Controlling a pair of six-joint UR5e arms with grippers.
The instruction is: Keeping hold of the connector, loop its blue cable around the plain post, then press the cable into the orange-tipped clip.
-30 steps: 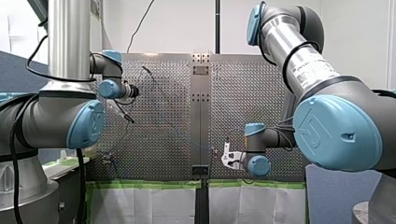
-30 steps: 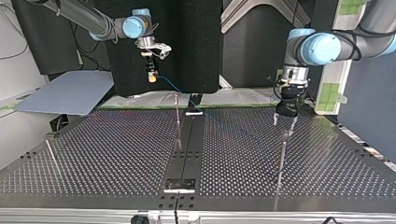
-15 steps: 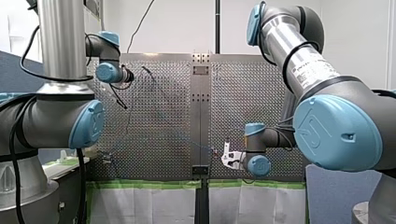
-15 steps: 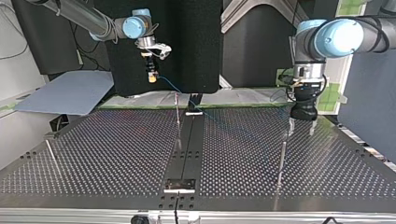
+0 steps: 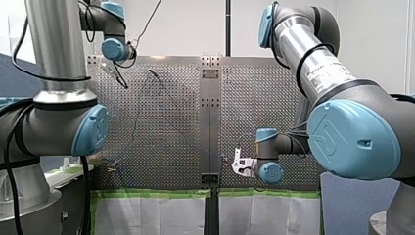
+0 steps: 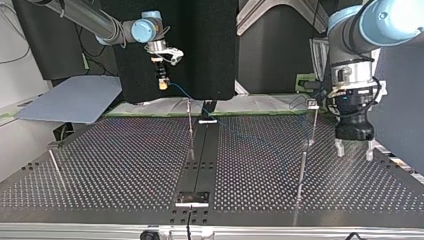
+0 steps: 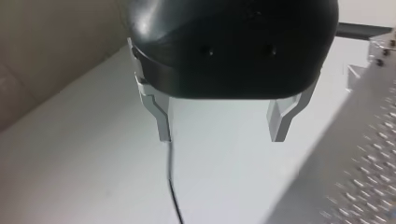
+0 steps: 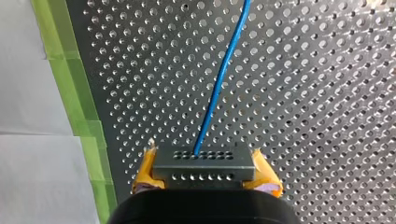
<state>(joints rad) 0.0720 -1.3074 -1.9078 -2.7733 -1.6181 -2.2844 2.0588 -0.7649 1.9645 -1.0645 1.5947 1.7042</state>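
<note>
- Upper left of the top view: my right end effector point(image 6: 162, 82), held high above the perforated metal tabletop point(image 6: 100, 165) and pointing down.
- Right wrist view: yellow pads point(image 8: 144, 176) clamped on both ends of a dark grey rectangular connector point(image 8: 203, 165) with two rows of small holes.
- Thin blue cable point(image 8: 219, 79) leaving the middle of the connector and running straight ahead of the end effector over the perforated plate.
- In the top view, the cable slopes from the connector down toward the centre, then fades across the tabletop toward the right. Far end not traceable.
- Strip of green tape point(image 8: 70, 70) along the plate's edge beside the right end effector, with a white sheet point(image 8: 28, 116) beyond it.
- Right side of the top view: my left end effector point(image 6: 354, 149), black, high over the tabletop near its right edge.
- Left wrist view: metal fingers point(image 7: 163, 116) spread wide, nothing between them. Thin black wire point(image 7: 172, 191) trailing below one finger.
- Thin upright metal rod point(image 6: 190, 130) at the centre of the top view, with the cable passing near its top. Touching or not: cannot tell.
- Second rod point(image 6: 302, 172) at lower right and a slimmer third rod point(image 6: 314, 125) just left of the left end effector.
- Plain post versus orange-tipped clip: cannot tell which rod is which.
</note>
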